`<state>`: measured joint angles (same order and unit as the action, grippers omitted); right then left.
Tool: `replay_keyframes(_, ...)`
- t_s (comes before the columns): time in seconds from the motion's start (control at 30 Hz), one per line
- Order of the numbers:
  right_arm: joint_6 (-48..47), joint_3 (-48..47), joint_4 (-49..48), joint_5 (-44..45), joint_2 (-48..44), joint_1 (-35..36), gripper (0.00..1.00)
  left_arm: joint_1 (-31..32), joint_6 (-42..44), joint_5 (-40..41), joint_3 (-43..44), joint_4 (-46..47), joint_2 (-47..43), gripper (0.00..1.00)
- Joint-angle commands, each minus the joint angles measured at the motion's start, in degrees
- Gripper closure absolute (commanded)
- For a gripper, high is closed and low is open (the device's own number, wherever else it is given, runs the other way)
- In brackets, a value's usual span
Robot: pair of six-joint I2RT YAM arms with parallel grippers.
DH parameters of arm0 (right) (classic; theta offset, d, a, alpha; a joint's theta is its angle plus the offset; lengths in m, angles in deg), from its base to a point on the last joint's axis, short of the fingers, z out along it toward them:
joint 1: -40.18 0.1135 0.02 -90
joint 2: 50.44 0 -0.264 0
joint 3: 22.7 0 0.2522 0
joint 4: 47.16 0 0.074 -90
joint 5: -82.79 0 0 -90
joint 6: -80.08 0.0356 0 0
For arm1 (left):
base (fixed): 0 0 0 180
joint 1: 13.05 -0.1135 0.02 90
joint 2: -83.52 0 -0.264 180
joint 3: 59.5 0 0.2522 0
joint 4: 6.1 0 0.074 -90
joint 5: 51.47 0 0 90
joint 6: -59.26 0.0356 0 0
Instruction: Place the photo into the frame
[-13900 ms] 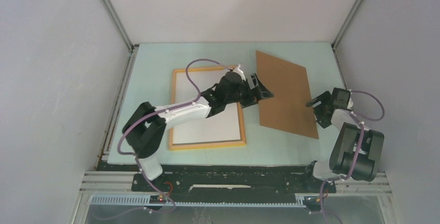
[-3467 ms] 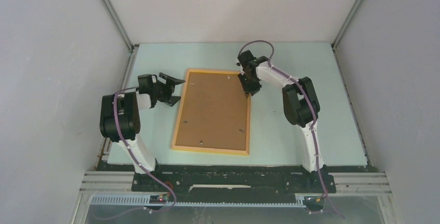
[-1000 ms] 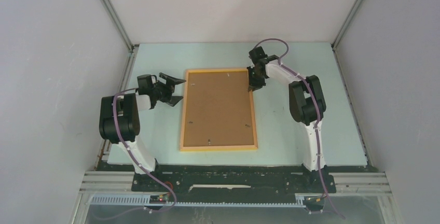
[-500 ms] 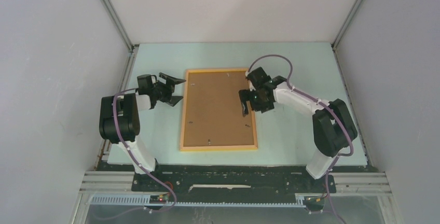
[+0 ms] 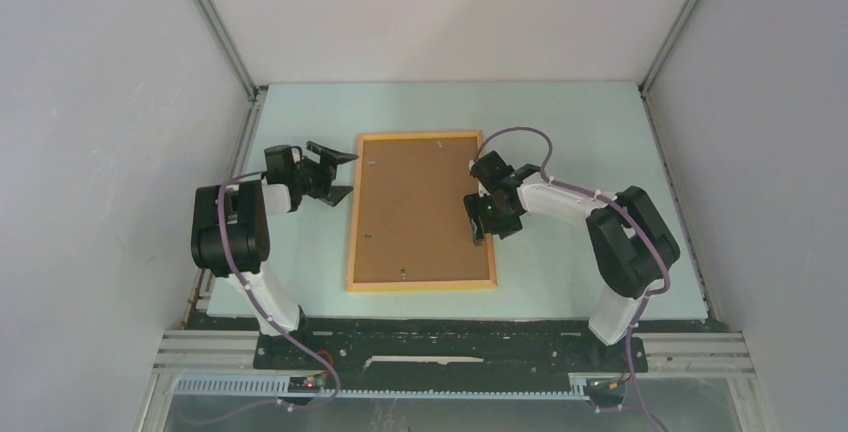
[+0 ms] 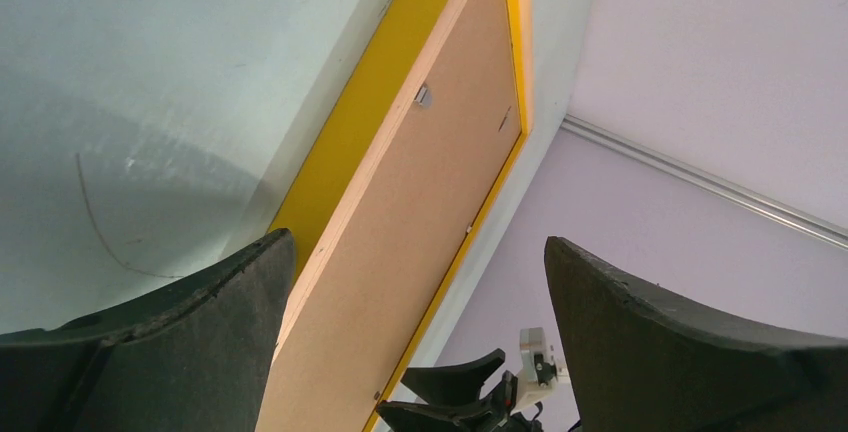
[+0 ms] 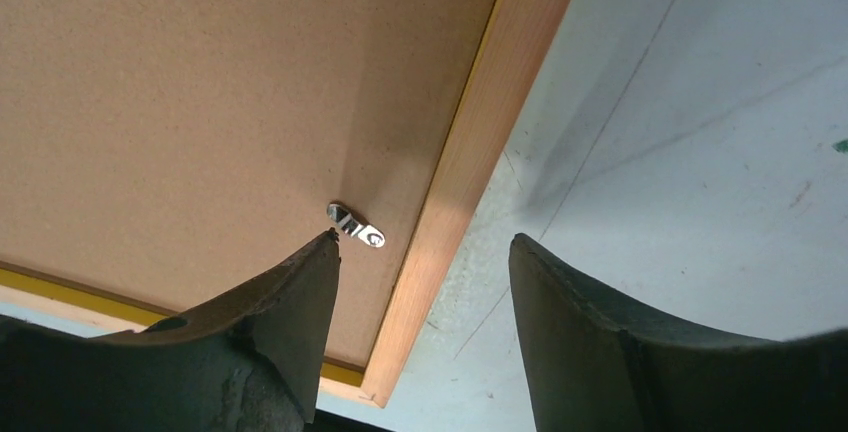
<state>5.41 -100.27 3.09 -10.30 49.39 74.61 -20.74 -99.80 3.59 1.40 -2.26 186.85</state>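
The frame (image 5: 353, 214), thin orange-yellow wood, lies flat mid-table with a brown backing board (image 5: 415, 202) filling it. The photo is hidden from view. My right gripper (image 5: 480, 220) hovers over the frame's right rail (image 7: 490, 132), its jaws apart on either side of the rail and holding nothing. One fingertip sits close to a small metal clip (image 7: 357, 225) on the backing board (image 7: 220, 82). My left gripper (image 5: 338, 173) is open just left of the frame's far left corner, clear of it. In the left wrist view the yellow rail (image 6: 370, 102) and board (image 6: 400, 232) run between its open fingers.
The pale blue-green table (image 5: 570, 122) is boxed in by grey walls on three sides, with metal posts at the back corners. Both arm bases stand at the near edge. Bare table surface (image 7: 700, 152) lies right of the frame.
My right gripper has slid from the frame's far right corner toward me along the right rail, and its jaws went from shut to open. The frame and left arm have stayed still.
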Motion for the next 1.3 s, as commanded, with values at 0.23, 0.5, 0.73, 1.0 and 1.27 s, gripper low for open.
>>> replay_keyframes(0.23, 2.34, -3.37, -0.77, 4.45, 3.89, 1.91, 0.36, -0.23, -0.45, -1.54, -1.43, 1.36, -2.24, 0.03)
replay_keyframes(0.5, 8.64, -7.34, 3.24, 4.6, 7.2, 1.13, 0.85, -0.27, -0.45, -1.54, -1.43, 1.33, -2.31, 0.04)
replay_keyframes(0.73, 10.78, -5.72, 0.31, -1.15, 6.07, -0.74, 1.0, -0.24, -0.71, -1.71, -1.5, 1.35, -2.84, 0.03)
replay_keyframes(1.0, 10.12, -4.7, -4.07, -2.74, -0.67, -3.44, 0.43, -0.19, 4.39, 1.08, -0.4, -2.84, -5.75, 0.0)
replay_keyframes(1.27, 7.48, -8.91, -3.4, 0.87, 5.65, -3.88, 0.23, 2.52, 10.66, 3.12, 2.91, -9.23, -2.48, 0.0)
